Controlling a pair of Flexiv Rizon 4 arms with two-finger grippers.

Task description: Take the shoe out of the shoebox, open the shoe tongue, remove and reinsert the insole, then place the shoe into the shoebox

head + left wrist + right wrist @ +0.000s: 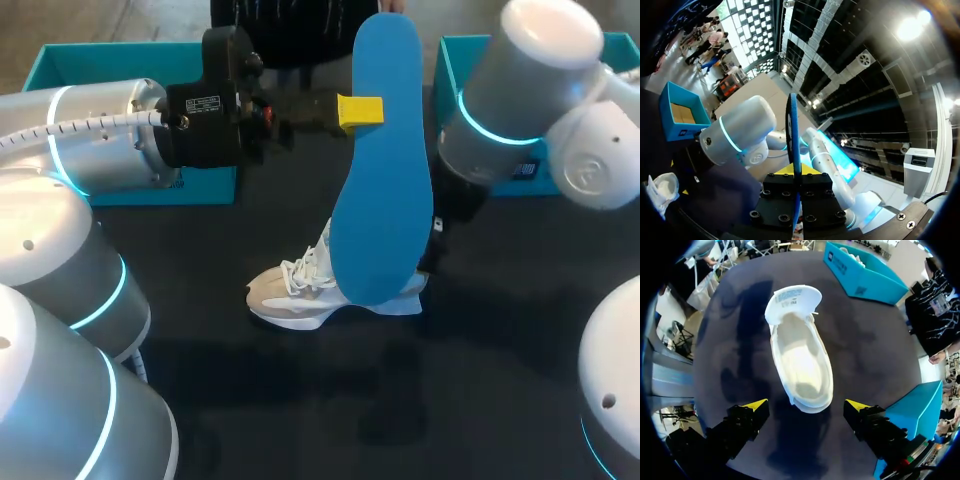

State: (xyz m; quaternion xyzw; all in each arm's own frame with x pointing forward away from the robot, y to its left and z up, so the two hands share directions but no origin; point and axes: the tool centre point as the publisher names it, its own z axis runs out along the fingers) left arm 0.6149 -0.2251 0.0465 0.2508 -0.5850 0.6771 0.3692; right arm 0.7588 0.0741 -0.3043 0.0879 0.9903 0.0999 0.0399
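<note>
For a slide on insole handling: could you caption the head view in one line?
The left gripper holds the blue insole on end above the white shoe on the dark table.

A dark table (300, 410) carries three things: a white shoe (283, 303) standing on its sole near the middle, and, well apart from it along the far edge, the left teal box (110, 52) and the right teal box (452, 60) — both open-topped.

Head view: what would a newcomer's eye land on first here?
The big blue insole, held upright in mid-air by the left claw. Below it the white shoe sits on the black table, with the right claw open at its heel end.
</note>
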